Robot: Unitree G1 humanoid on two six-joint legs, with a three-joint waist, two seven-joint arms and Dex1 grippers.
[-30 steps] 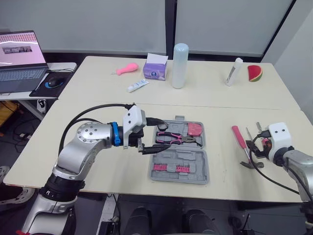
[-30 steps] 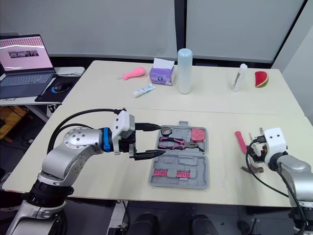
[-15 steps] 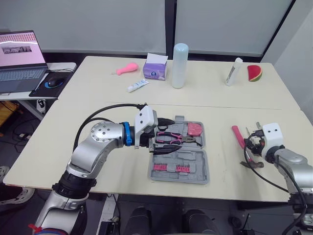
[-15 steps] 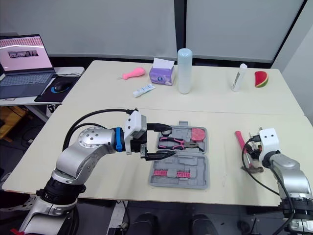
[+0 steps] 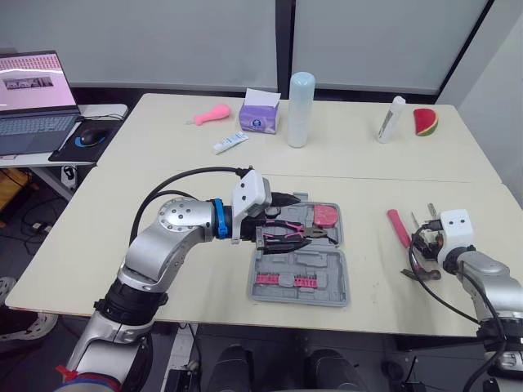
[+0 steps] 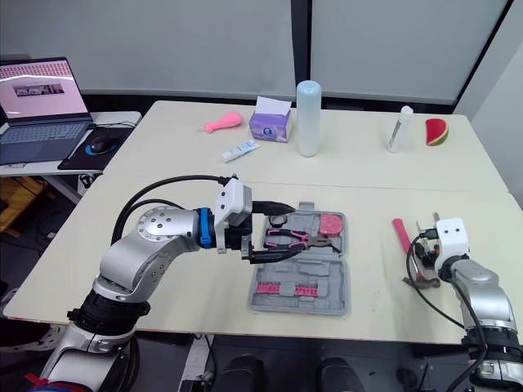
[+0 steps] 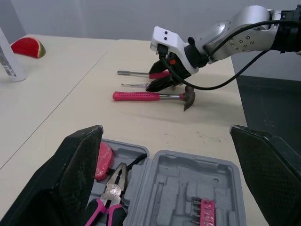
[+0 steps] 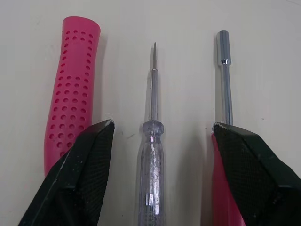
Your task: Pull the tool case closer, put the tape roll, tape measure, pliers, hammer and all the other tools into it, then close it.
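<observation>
Left wrist view looked down between the widely parted fingers of the left gripper (image 5: 280,222), which held nothing; it hung over the open tool case (image 5: 327,265), well above the pliers (image 5: 294,233) lying in their moulded slot, probably because that was where a tool gets lowered in. A pink rounded item (image 7: 104,160) sat beside the pliers, though whether tape roll or tape measure I could not tell. The case lay flat near the front edge of the table (image 5: 384,180), lid open. Well off to the right, the right gripper (image 8: 162,127) was low over three loose tools laid side by side: the hammer (image 7: 150,96), a clear-handled screwdriver (image 8: 153,94) and a nut driver (image 8: 225,80); its jaws stood apart on either side of the screwdriver without touching it, seemingly lined up to pinch that one next.
</observation>
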